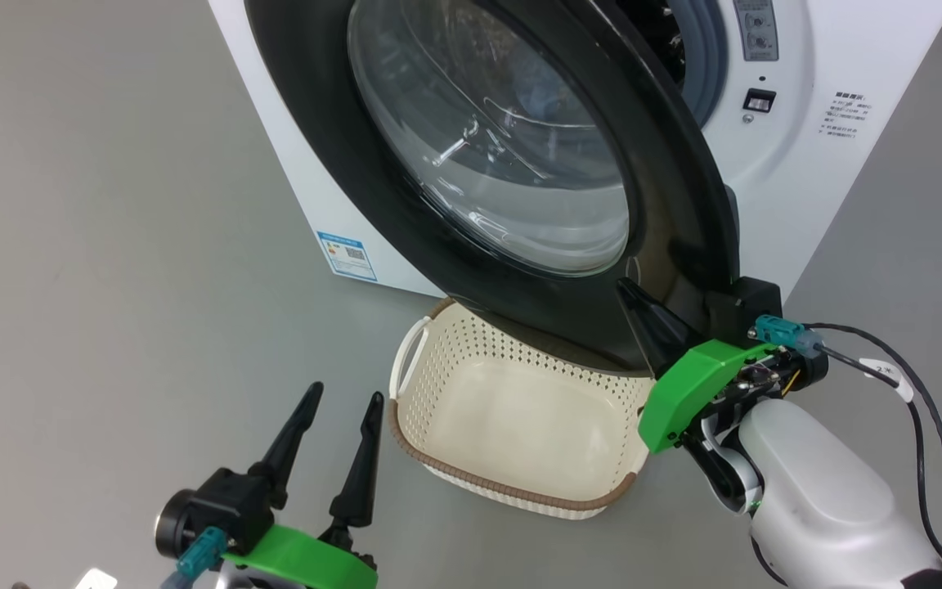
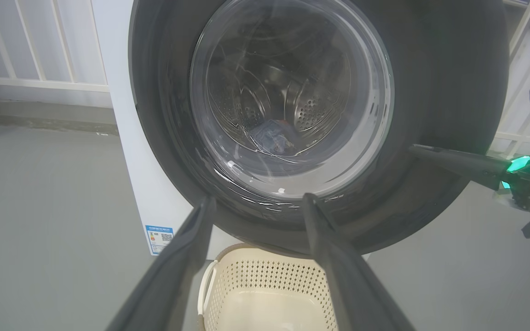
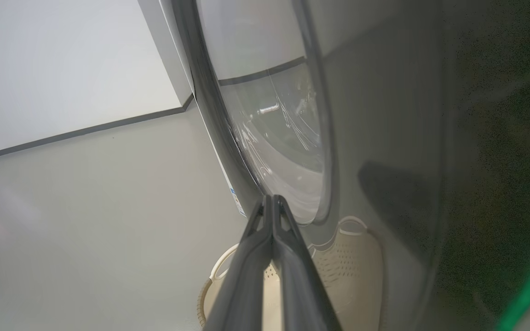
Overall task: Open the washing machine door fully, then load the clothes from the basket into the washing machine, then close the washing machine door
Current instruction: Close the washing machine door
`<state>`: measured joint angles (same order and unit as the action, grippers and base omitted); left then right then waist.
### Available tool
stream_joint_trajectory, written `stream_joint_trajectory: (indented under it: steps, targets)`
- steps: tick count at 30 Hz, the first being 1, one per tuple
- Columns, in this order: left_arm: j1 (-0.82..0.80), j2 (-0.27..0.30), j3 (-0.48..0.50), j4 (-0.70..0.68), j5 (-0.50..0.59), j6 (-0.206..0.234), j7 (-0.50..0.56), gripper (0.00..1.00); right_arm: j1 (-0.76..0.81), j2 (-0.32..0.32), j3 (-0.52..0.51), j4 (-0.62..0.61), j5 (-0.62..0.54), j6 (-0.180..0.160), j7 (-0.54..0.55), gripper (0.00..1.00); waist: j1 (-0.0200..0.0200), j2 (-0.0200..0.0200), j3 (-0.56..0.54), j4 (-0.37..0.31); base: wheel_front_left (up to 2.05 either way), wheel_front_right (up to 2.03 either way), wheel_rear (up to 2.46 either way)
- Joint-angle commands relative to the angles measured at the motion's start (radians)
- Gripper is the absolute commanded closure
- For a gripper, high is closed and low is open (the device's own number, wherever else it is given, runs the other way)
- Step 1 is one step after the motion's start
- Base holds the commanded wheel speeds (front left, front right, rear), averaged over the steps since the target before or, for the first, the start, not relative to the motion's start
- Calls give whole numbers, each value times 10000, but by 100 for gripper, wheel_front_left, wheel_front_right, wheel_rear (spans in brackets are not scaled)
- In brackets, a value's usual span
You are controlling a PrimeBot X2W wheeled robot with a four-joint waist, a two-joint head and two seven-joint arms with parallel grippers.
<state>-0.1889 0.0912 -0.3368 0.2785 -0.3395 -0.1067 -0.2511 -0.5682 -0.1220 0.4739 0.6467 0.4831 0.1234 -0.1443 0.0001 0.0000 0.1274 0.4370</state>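
One blue label on washing machine, unreadable.

Test-lab room: washing machine on plain grey floor, white railing.

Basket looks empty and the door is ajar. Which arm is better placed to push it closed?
Right. The right gripper, shut, is at the door's outer face near its free edge. The left gripper is open, raised in front of the door, apart from it.
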Motion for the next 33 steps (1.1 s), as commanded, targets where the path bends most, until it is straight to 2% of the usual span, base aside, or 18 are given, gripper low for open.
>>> stream_joint_trajectory:
  steps: [1,12,21,33]
  targets:
    - [-433,59,391,-191,79,-58,-106,0,-336,181,214,-9,111,73,-164,100,-1,0,58,-1,0,0,0]
    - [-541,-172,525,-292,222,-146,-106,0,-1119,202,545,1703,609,73,-666,100,-1,0,269,5,0,0,0]
    - [-573,-276,563,-318,291,-195,-107,0,-1798,-51,629,2524,884,73,-955,100,-1,0,456,20,0,0,0]
    - [-772,-378,392,-345,311,-225,-107,0,-3197,-608,33,3473,979,73,-1139,100,-1,0,907,317,0,0,0]
